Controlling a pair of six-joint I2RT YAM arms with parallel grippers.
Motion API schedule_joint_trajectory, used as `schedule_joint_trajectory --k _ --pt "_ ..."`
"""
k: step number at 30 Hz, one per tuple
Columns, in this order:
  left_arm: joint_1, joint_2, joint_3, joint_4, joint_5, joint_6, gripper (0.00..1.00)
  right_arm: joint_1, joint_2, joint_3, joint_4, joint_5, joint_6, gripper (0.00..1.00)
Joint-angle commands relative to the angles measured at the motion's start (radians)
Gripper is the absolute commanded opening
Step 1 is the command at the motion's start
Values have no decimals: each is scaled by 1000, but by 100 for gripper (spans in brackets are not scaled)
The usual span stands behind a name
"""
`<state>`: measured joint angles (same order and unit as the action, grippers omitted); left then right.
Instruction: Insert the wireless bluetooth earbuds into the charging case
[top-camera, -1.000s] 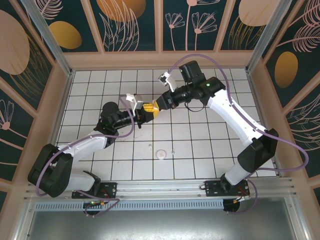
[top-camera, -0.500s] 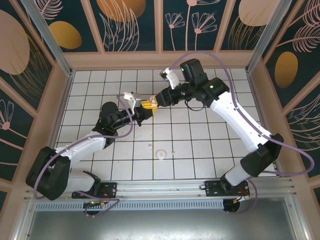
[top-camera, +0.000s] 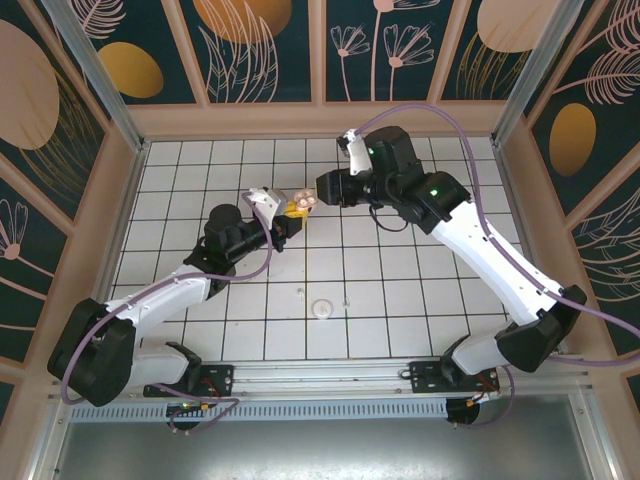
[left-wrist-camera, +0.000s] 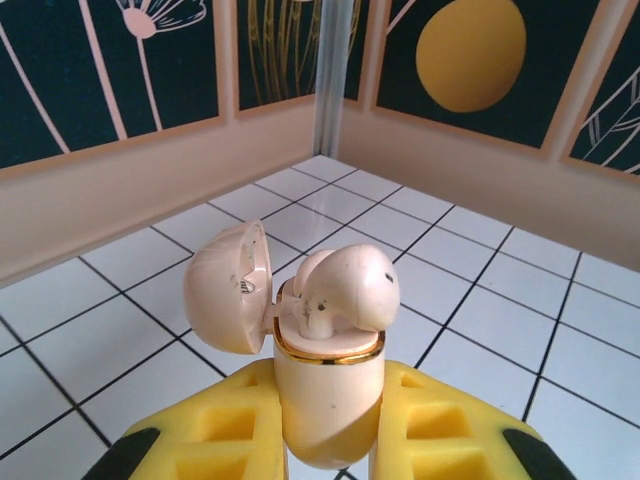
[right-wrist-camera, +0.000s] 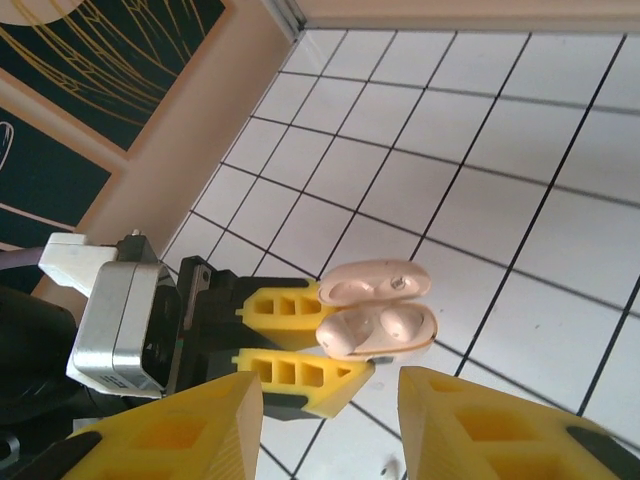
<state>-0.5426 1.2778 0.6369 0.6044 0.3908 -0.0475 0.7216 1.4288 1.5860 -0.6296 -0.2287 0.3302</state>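
Observation:
The charging case is a pale pink-cream shell held upright, with my left gripper shut on its lower body. Its lid hangs open to the left. The wireless bluetooth earbuds sit in the case's wells, one rounded head standing high above the gold rim. In the right wrist view the open case shows both earbuds side by side. My right gripper is open, just short of the case and not touching it. From above, the left gripper and the right gripper meet over the far middle tiles, the case between them.
A flat round pale disc lies on the white grid floor near the front middle, with two tiny specks beside it. Wooden walls ring the work area. Both arms stretch towards the far centre.
My right gripper has drawn back from the case, up and to the right, and its arm has swung outwards. The left gripper has carried the case slightly further away.

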Motion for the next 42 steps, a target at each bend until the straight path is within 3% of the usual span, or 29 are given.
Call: schedule_joint_trajectory --k 1,15,34,42 --pt "-4 -17 43 -19 -30 42 14 24 33 -2 32 -1 91 41" --pt "-4 -8 45 0 -18 18 13 72 179 104 -74 60 84 46" --pt "-4 -16 36 14 5 6 13 78 243 138 -81 65 36 32" --pt "-4 -23 30 12 46 8 13 67 212 109 -88 38 -57 23"
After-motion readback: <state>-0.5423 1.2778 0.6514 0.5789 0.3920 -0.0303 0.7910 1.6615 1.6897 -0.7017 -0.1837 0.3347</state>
